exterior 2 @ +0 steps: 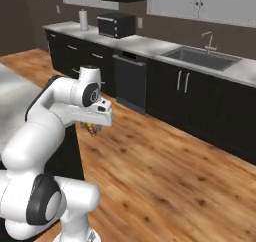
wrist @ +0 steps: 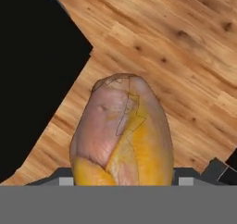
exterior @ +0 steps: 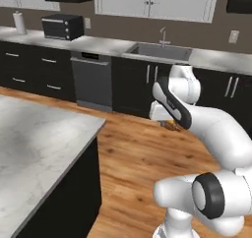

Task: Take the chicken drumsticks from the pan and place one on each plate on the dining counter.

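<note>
Filling the lower middle of the hand view, an orange-golden chicken drumstick (wrist: 121, 133) sits right against the camera, its fat rounded end toward the top of the frame and its long axis running straight up out of the end effector, so it lies along the line of the hand and not across it. From how it fills the space where the fingertips would rise, I judge the end effector (exterior 2: 93, 128) is clenched on the drumstick; in the right base view a small orange-brown bit peeks out beneath the white hand at centre left, and in the left base view the same speck shows just right of centre under the wrist. Beyond the meat, the hand view shows wooden floor (wrist: 185, 47) across the upper right and a black mass down the left side, which I take to be the dark base of the dining worktop. So the drumstick hangs over floor, not over stone. The marble dining worktop (exterior: 34, 143) spreads across the lower left of the left base view, to the left of the hand, and no plate can be seen on the part in view. The carry, I would judge, has to swing toward that slab before any release.
</note>
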Controlling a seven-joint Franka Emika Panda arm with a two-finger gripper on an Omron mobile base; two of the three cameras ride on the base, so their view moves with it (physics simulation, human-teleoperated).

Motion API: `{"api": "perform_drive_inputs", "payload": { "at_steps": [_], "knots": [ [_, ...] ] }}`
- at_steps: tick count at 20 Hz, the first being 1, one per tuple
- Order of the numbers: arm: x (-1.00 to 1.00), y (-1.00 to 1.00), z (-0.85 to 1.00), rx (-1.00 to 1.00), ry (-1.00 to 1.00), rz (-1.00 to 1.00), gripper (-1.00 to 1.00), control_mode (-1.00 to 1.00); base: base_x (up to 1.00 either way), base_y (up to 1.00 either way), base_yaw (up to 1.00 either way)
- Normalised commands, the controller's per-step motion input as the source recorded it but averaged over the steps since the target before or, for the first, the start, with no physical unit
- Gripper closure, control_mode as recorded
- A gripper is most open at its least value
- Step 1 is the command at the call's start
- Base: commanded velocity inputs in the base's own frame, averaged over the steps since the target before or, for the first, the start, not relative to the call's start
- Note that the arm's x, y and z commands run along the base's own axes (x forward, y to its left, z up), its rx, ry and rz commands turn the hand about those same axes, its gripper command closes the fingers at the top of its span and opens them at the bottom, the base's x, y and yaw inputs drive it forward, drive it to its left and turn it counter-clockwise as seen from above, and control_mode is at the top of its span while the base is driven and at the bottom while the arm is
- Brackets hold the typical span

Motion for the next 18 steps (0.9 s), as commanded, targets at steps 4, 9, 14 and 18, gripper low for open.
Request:
{"api": "perform_drive_inputs", "payload": {
  "at_steps": [4, 9, 14, 18],
  "knots": [
    [0.00, 0.00, 0.00, 0.00, 0.00, 0.00, 1.00, 1.00, 0.99, 0.00, 0.43],
    [0.00, 0.00, 0.00, 0.00, 0.00, 0.00, 1.00, 1.00, 1.00, -0.01, 0.37],
    [0.00, 0.00, 0.00, 0.00, 0.00, 0.00, 1.00, 1.00, 0.89, -0.35, 0.34],
    [0.00, 0.00, 0.00, 0.00, 0.00, 0.00, 1.00, 1.00, 0.89, -0.38, 0.29]
  ]
}}
